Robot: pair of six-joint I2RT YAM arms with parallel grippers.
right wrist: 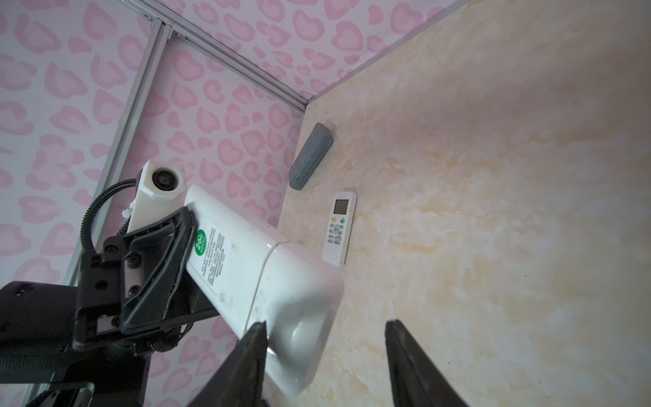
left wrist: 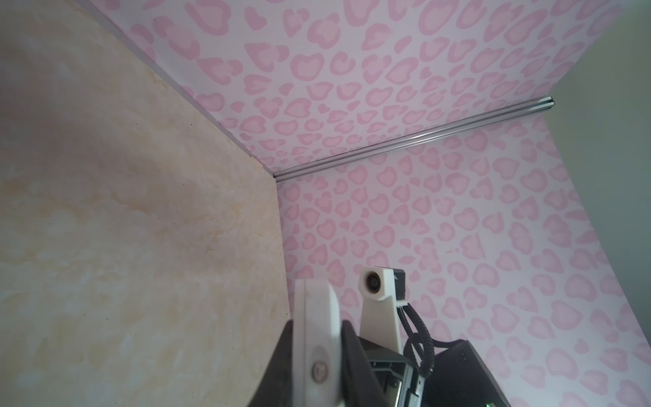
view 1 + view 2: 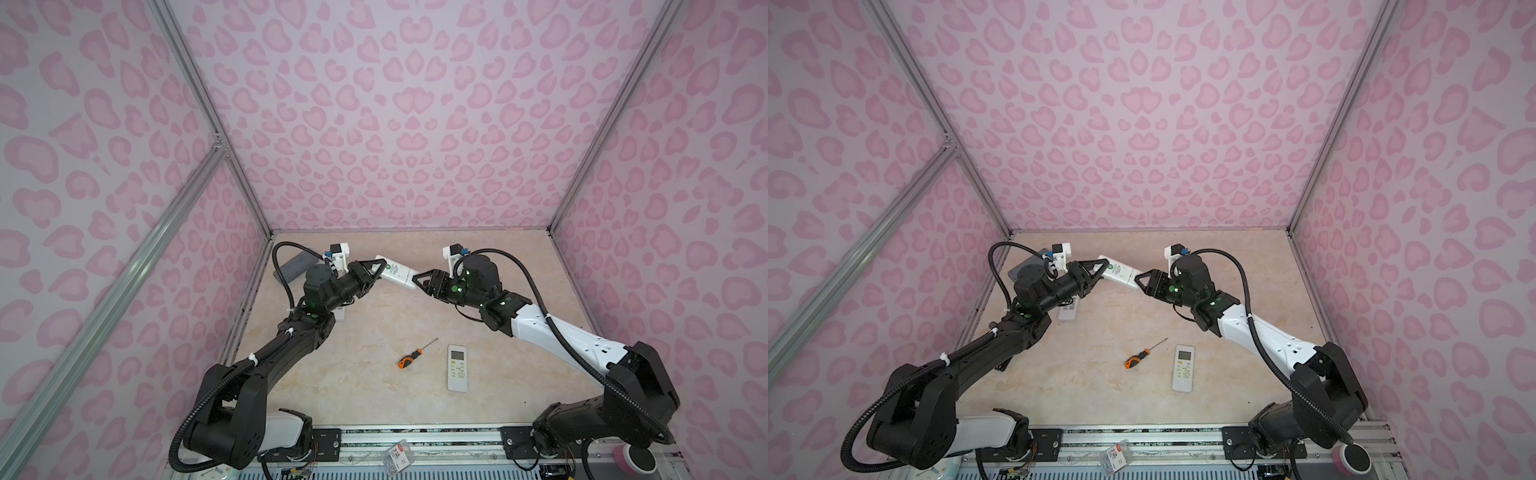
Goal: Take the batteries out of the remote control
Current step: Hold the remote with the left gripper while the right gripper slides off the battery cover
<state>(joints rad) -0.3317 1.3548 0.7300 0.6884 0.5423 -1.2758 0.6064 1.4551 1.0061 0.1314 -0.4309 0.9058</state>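
Observation:
A white remote control (image 3: pixel 395 272) (image 3: pixel 1119 274) hangs in the air over the back of the table, its back face with a round green sticker turned up. My left gripper (image 3: pixel 380 266) (image 3: pixel 1102 268) (image 2: pixel 317 331) is shut on one end of it. The remote control (image 1: pixel 246 267) has its back cover in place, with a seam across it. My right gripper (image 3: pixel 417 277) (image 3: pixel 1140 279) (image 1: pixel 326 323) is open around the other end; one finger (image 1: pixel 255 338) touches the remote's edge, the other stands well apart. The batteries are hidden.
A second white remote (image 3: pixel 457 368) (image 3: pixel 1183 369) and an orange-and-black screwdriver (image 3: pixel 409 358) (image 3: pixel 1136 358) lie near the front. A third remote (image 3: pixel 1069 311) (image 1: pixel 339 228) lies under my left arm. A grey case (image 3: pixel 297 266) (image 1: pixel 311 156) sits by the back left wall.

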